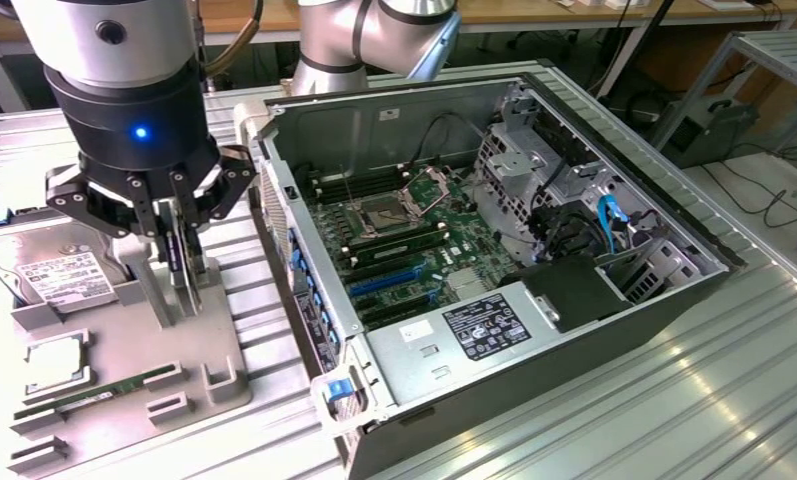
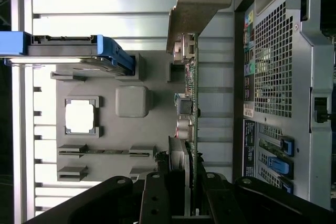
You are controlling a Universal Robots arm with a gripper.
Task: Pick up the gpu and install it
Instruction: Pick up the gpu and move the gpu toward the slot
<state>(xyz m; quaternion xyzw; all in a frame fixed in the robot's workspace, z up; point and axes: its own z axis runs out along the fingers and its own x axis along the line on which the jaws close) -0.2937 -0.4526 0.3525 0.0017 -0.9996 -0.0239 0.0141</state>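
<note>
Over the gray parts tray (image 1: 121, 338) on the ribbed metal desk (image 1: 718, 400), to the exterior view's left of the open computer case (image 1: 665, 335), the gripper (image 2: 190, 184) is clamped on the gpu (image 2: 193, 95). The card stands on edge between its fingers, with its pale metal bracket (image 2: 197, 9) at the far end. Whether the card has cleared its slot cannot be told. A hard drive (image 1: 51, 265), CPU (image 1: 54, 362) and RAM stick (image 1: 98, 392) share the tray.
</note>
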